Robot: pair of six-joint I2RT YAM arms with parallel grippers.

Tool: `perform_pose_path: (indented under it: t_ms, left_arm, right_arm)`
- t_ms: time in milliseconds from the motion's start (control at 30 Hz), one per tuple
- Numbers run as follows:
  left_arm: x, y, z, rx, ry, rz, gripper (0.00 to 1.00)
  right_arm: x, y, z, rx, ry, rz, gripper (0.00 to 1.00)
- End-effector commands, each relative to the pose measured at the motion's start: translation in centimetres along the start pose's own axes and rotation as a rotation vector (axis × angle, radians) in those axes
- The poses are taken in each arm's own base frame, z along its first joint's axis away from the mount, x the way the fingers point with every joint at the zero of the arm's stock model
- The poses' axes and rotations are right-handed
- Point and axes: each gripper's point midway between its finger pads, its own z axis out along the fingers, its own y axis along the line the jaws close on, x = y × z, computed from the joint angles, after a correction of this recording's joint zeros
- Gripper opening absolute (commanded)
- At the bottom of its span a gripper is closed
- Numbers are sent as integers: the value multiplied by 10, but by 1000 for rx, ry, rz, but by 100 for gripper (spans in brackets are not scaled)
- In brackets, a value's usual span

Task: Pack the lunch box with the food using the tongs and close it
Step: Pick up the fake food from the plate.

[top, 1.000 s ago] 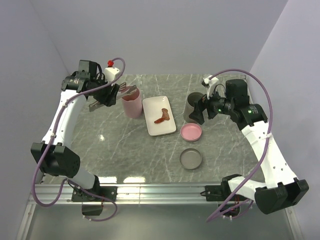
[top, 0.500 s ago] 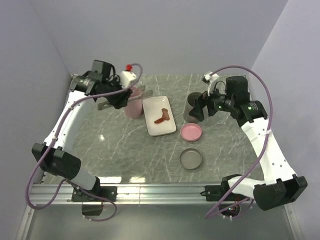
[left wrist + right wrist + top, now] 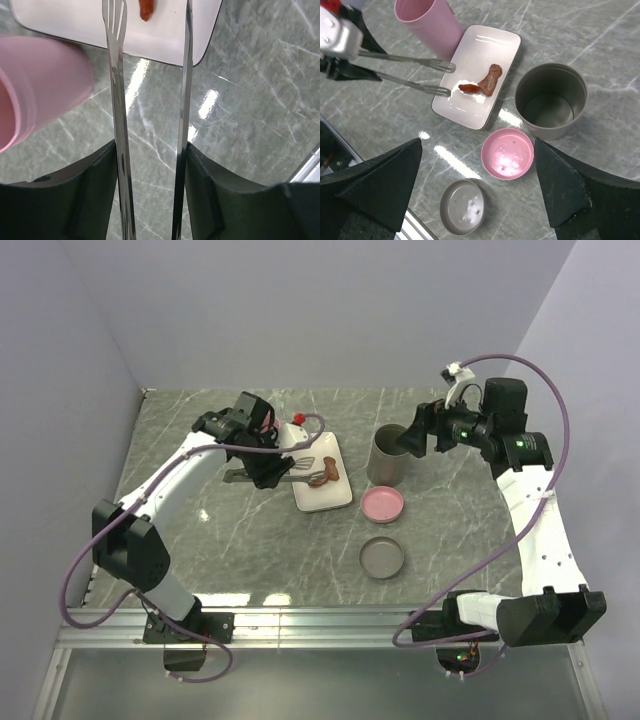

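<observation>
My left gripper (image 3: 262, 472) (image 3: 151, 150) is shut on the tongs (image 3: 295, 469) (image 3: 119, 95) (image 3: 410, 72), one finger pressing each slim arm. The arms stand apart, and their tips reach over the white plate (image 3: 318, 498) (image 3: 165, 37) (image 3: 470, 55), just left of the reddish-brown meat strip (image 3: 326, 472) (image 3: 489, 81) (image 3: 146, 7). The tips do not touch the strip. Two round lunch box pots show: a pink one (image 3: 427, 20) (image 3: 35, 85) beside the plate, a grey empty one (image 3: 388, 453) (image 3: 551, 100). My right gripper (image 3: 412, 440) (image 3: 477, 150) hangs open and holds nothing, high above the grey pot.
A pink lid (image 3: 382, 504) (image 3: 509, 153) and a grey lid (image 3: 383, 557) (image 3: 464, 207) lie upturned on the marble table in front of the grey pot. In the top view my left arm hides the pink pot.
My left arm has swung right with the tongs, from beside the pink pot to over the plate. My right arm has drawn back and to the right, away from the grey pot.
</observation>
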Motion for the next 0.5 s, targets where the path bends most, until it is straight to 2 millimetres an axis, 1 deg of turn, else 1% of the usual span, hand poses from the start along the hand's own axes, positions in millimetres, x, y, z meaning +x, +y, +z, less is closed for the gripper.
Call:
perform_pose_path:
  t_ms: [0,133,300,333,467]
  left_arm:
    - [-6,11,13,-43,-16,51,57]
    - [0,16,28,-46,17,62,57]
    - [2,18,40,-48,38,68,57]
    - [3,19,43,-51,42,70,57]
    - [4,19,49,-58,51,75,56]
  right_arm:
    - [-21,4,-11,-36,-72,23,100]
    - [-20,6,-11,-62,-73,38,100]
    - [-20,6,-10,-66,-71,42,100]
    - [-21,-3,-13,-41,-79,50,100]
    - [-20,-4,-13,-42,-78,54,100]
